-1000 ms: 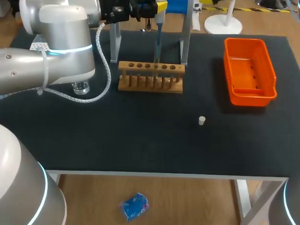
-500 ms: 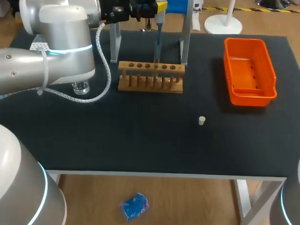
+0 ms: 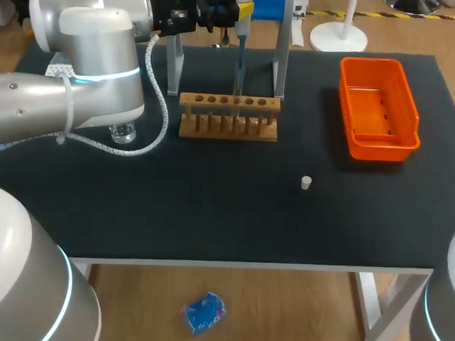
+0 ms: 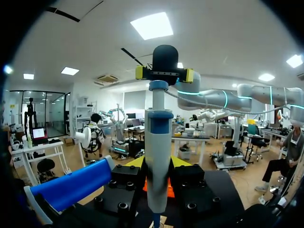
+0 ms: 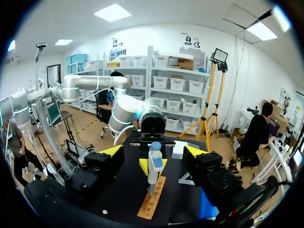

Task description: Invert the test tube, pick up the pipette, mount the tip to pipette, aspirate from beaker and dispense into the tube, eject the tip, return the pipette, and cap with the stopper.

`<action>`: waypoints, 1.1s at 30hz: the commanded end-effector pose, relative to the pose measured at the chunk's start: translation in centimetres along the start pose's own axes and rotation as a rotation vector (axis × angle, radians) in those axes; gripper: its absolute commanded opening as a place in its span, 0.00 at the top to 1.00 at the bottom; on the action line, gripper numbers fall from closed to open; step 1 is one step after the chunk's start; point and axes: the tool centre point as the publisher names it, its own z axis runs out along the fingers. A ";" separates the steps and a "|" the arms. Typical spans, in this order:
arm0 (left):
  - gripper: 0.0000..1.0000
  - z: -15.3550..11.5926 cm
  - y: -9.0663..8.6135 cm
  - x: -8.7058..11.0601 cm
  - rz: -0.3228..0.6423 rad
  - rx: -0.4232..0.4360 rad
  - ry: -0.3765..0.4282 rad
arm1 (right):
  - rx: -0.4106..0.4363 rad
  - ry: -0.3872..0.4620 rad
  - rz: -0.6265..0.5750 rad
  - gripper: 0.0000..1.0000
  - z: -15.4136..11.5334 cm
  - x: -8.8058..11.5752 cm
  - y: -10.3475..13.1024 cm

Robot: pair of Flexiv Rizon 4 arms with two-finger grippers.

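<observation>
Nothing on the worktop has shifted. Left gripper clenches the pipette upright over the rack at twelve o'clock; right gripper released. Likely dispensing: hold it plumb, steady. Stopper lies at four o'clock.

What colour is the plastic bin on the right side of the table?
The bin is bright orange, seen best in the head view.
</observation>
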 end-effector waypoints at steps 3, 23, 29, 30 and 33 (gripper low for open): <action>1.00 0.0 0.0 0.1 0.001 0.002 -0.004 | 0.005 0.037 0.002 1.00 0.4 -0.3 0.0; 1.00 0.0 0.0 0.1 0.001 0.002 -0.004 | -0.011 0.095 -0.021 1.00 4.2 0.0 0.6; 1.00 0.0 0.0 0.1 0.001 0.002 -0.004 | -0.021 0.114 -0.034 1.00 4.8 -0.8 0.8; 1.00 0.0 0.0 0.1 0.001 0.002 -0.004 | -0.021 0.116 -0.035 1.00 4.9 -0.9 0.8; 1.00 0.0 0.0 0.1 0.001 0.002 -0.004 | -0.021 0.126 -0.039 1.00 5.1 -1.1 0.9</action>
